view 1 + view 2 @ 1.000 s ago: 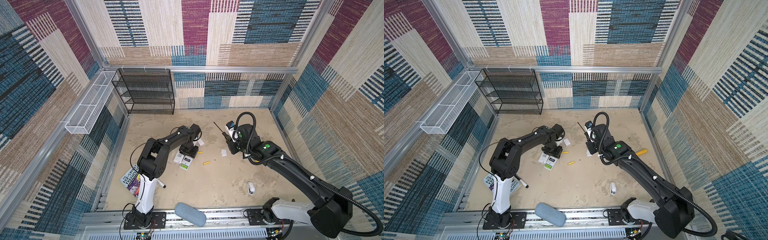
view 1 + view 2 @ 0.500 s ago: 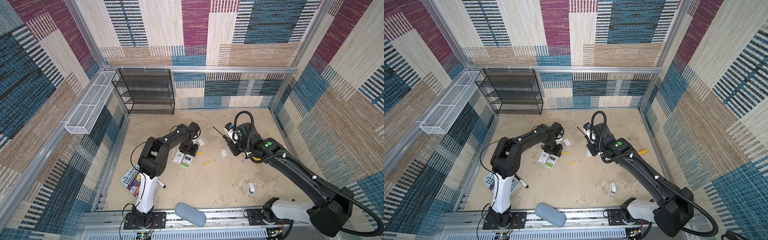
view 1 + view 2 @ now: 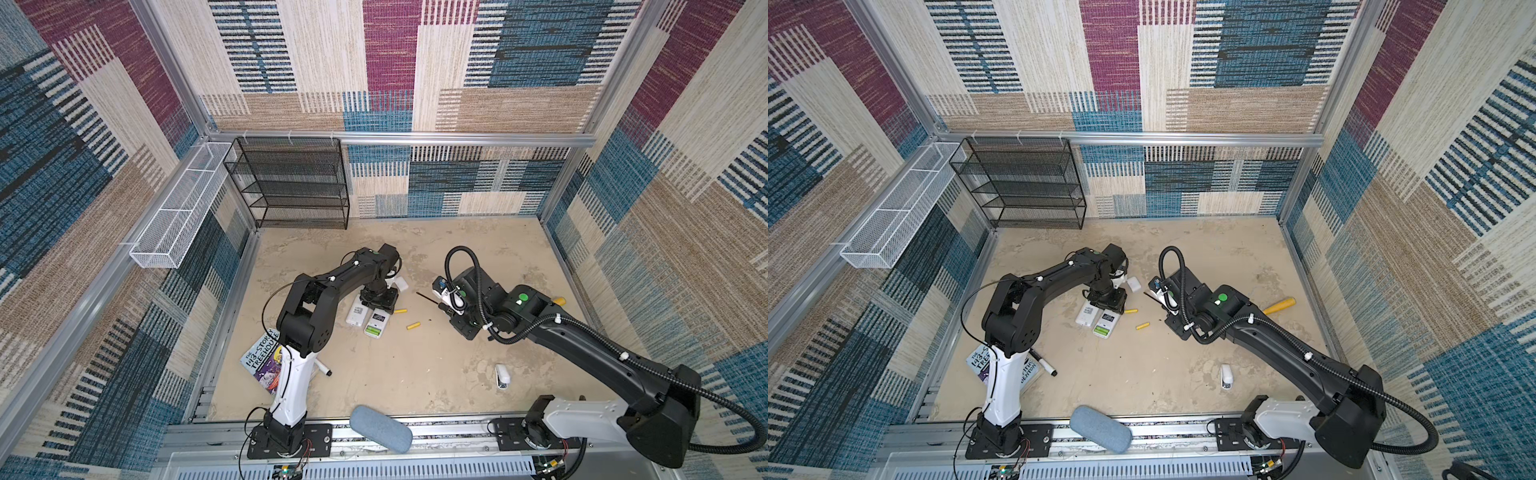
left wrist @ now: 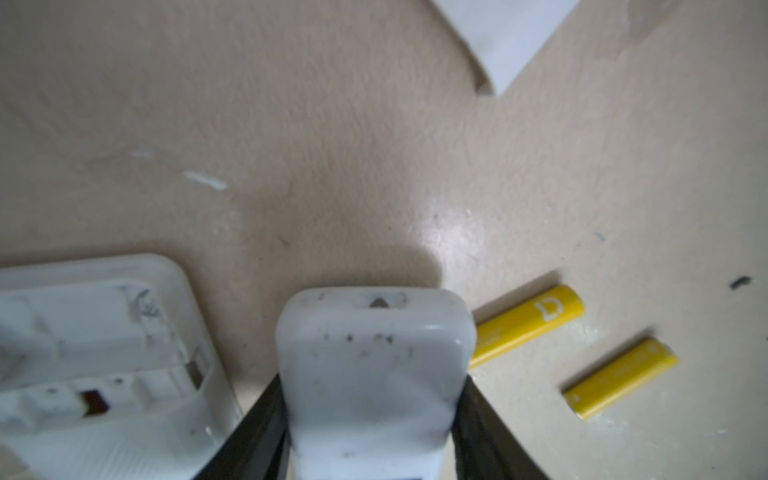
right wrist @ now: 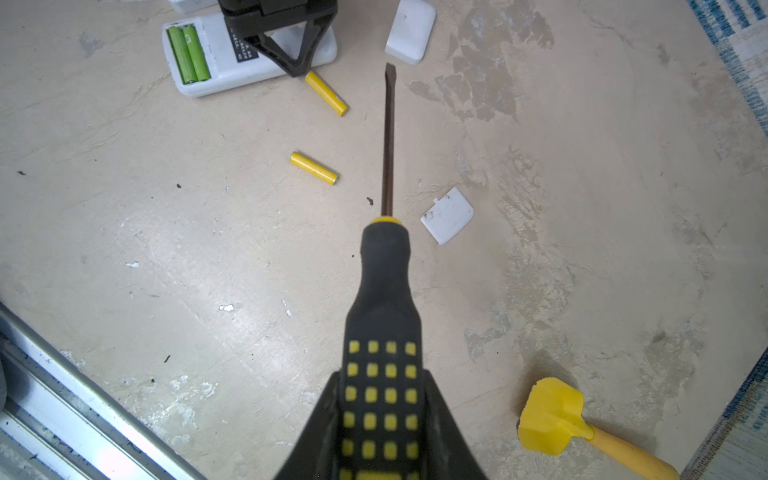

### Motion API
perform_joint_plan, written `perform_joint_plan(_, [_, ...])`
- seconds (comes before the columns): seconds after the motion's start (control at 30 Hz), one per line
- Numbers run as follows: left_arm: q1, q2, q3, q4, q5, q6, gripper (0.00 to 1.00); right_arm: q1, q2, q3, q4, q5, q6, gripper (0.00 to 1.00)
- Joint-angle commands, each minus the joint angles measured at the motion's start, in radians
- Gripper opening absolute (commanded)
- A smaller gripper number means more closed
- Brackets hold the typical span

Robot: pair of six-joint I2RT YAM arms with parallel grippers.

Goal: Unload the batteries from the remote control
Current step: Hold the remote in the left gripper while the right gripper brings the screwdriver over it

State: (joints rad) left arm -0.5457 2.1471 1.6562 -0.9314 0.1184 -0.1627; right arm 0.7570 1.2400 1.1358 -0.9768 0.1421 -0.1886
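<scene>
My left gripper [image 4: 374,415] is shut on the sides of a white remote control [image 5: 216,62] lying on the table. Its open compartment holds two green batteries [image 5: 189,54]. In both top views this remote [image 3: 376,322] lies next to a second white remote [image 3: 356,311] whose compartment is empty [image 4: 95,353]. Two yellow batteries [image 3: 400,310] [image 3: 413,326] lie loose on the table just right of them. My right gripper [image 5: 380,415] is shut on the black-and-yellow screwdriver [image 5: 382,311], whose tip points toward the remotes from the right.
Two white battery covers [image 5: 448,216] [image 5: 410,31] lie near the screwdriver. A yellow tool [image 3: 1279,306] lies at the right. A book [image 3: 266,361], a marker [image 3: 322,368], a grey-blue case [image 3: 380,428] and a small white object [image 3: 502,376] lie toward the front. A black wire shelf [image 3: 291,183] stands at the back left.
My right gripper has carried the screwdriver a little toward the front and lower. The left arm and the remotes have not moved.
</scene>
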Motion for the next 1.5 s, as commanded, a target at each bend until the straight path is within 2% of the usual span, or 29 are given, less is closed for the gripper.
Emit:
perform_joint_plan(0.0, [0.0, 0.004, 0.017, -0.024, 0.018, -0.006, 0.47, 0.027, -0.008, -0.004, -0.02, 0.018, -0.024, 0.0])
perform_joint_plan(0.4, [-0.002, 0.01, 0.033, -0.097, -0.036, -0.04, 0.47, 0.186, 0.112, 0.004, 0.046, 0.024, -0.088, 0.0])
perform_joint_plan(0.53, [-0.006, 0.008, 0.027, -0.118, -0.045, -0.058, 0.5, 0.227, 0.157, 0.022, 0.085, 0.043, -0.118, 0.0])
perform_joint_plan(0.9, [-0.016, 0.016, 0.02, -0.118, -0.05, -0.081, 0.61, 0.251, 0.197, 0.036, 0.142, 0.061, -0.162, 0.0])
perform_joint_plan(1.1, [-0.016, 0.018, 0.028, -0.126, -0.059, -0.09, 0.71, 0.256, 0.205, 0.029, 0.147, 0.057, -0.176, 0.0])
perform_joint_plan(1.3, [-0.016, 0.04, 0.065, -0.148, -0.065, -0.089, 0.71, 0.263, 0.221, 0.038, 0.148, 0.051, -0.191, 0.0])
perform_joint_plan(1.47, [-0.017, 0.075, 0.106, -0.177, -0.076, -0.087, 0.66, 0.275, 0.253, 0.059, 0.131, 0.058, -0.195, 0.0])
